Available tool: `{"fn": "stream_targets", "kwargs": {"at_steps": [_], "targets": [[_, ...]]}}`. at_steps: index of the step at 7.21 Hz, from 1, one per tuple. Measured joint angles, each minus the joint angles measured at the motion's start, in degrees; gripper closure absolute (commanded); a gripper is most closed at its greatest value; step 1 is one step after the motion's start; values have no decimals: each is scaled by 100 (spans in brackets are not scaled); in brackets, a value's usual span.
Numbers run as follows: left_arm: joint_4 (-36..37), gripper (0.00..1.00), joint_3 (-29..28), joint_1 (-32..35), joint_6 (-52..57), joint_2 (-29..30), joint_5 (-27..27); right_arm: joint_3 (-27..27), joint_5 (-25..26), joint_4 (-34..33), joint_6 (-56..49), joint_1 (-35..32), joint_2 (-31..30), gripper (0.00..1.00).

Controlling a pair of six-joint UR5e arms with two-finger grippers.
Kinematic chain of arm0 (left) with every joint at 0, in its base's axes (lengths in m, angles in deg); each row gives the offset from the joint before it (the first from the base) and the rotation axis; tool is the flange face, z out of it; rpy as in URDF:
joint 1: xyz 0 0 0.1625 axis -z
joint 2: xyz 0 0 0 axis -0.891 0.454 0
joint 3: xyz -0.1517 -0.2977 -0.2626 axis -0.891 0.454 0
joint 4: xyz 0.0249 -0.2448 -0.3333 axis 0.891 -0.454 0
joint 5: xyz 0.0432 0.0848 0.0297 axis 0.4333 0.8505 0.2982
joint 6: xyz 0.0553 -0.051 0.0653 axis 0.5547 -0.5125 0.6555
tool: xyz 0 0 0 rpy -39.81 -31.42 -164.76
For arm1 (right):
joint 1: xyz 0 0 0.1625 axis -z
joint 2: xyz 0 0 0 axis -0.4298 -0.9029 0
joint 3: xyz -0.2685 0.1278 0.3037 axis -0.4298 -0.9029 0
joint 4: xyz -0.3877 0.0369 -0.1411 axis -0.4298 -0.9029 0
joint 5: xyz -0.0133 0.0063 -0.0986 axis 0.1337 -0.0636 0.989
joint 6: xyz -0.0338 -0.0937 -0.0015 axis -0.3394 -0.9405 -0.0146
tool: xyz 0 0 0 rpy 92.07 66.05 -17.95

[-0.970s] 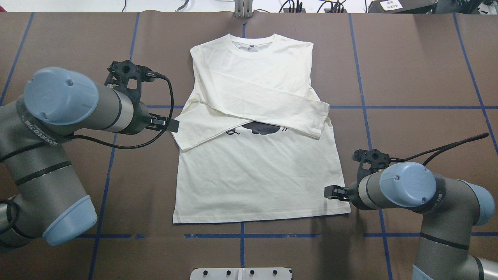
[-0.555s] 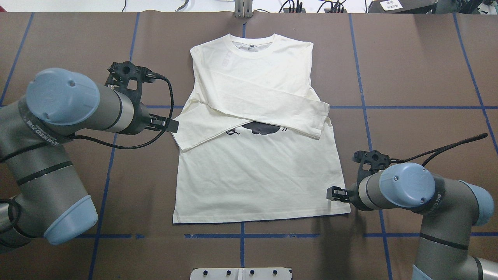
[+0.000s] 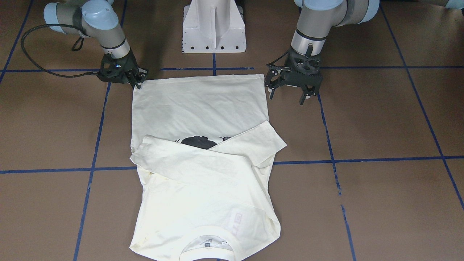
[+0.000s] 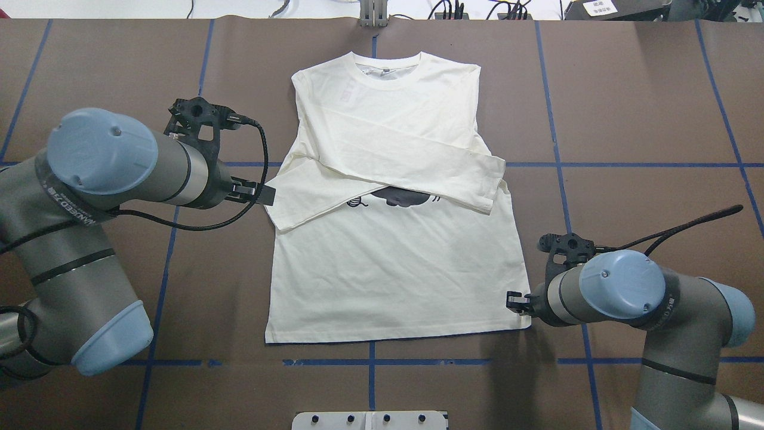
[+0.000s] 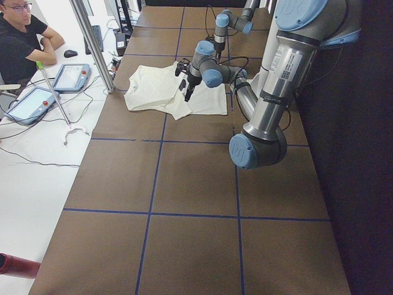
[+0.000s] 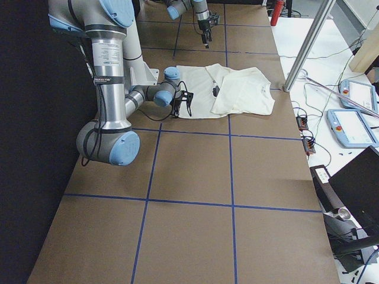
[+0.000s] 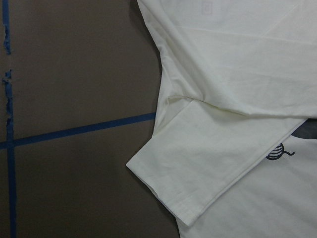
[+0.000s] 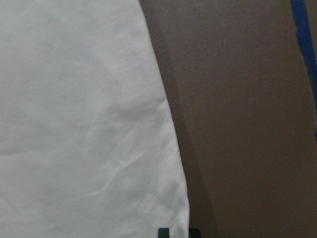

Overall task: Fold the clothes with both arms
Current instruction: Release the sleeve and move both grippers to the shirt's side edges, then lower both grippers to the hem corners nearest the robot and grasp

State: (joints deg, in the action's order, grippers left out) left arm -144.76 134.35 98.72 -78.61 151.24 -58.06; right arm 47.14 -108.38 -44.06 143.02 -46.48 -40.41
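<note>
Brown table [image 4: 627, 89] first, ruled into squares by blue tape lines [image 4: 627, 165]. Dead centre of the overhead view, the cream T-shirt [image 4: 394, 280], face up and flat, long axis straight up and down the frame: collar [image 4: 387, 74] at the top, hem [image 4: 394, 334] along the bottom, both sleeves crossed over the chest and half covering the cat print [image 4: 406, 196]. In from the left edge, the left arm [image 4: 101, 161]; in from the lower right, the right arm [image 4: 621, 283], much lower in the frame. Now the key bit: right gripper [image 4: 515, 300] down at the hem's lower-right corner, touching or all but touching the cloth. In its wrist view, two dark fingertips [image 8: 163, 234] at the bottom edge with a gap between them and the corner [image 8: 181, 218] of the cloth right there, so apart, not clamped, as far as can be made out. Left gripper [image 3: 287, 98] nowhere near as ready: fingers splayed wide in the front-facing view, holding nothing, hanging above the table just off the shirt's left side, level with the folded cuff [image 7: 168, 193] at middle left rather than with the hem. Lower-left corner [image 4: 267, 340] well down-frame from it, unattended. Judging by that: a bottom-to-top fold wanted next, hem carried up the long axis toward the collar, and for that a trip down-frame to the free corner needed from the left side before any lift in step. Right side nearer its mark by far.
</note>
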Motion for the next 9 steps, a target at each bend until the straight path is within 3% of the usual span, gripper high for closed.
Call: {"fn": "stream_targets", "kwargs": {"at_steps": [1, 4, 7, 9], "targets": [[-4, 0, -26, -5, 3, 3, 3, 6, -15, 2, 0, 2, 1, 100], [-42, 0, -163, -51, -567, 0, -87, 132, -157, 14, 4, -6, 9, 100], [-245, 15, -85, -675, -2679, -166, -386, 314, -151, 28, 9, -23, 36, 100], [-279, 26, -102, -1398, -3637, -321, 52, 399, -153, 85, 8, -39, 39, 100]]}}
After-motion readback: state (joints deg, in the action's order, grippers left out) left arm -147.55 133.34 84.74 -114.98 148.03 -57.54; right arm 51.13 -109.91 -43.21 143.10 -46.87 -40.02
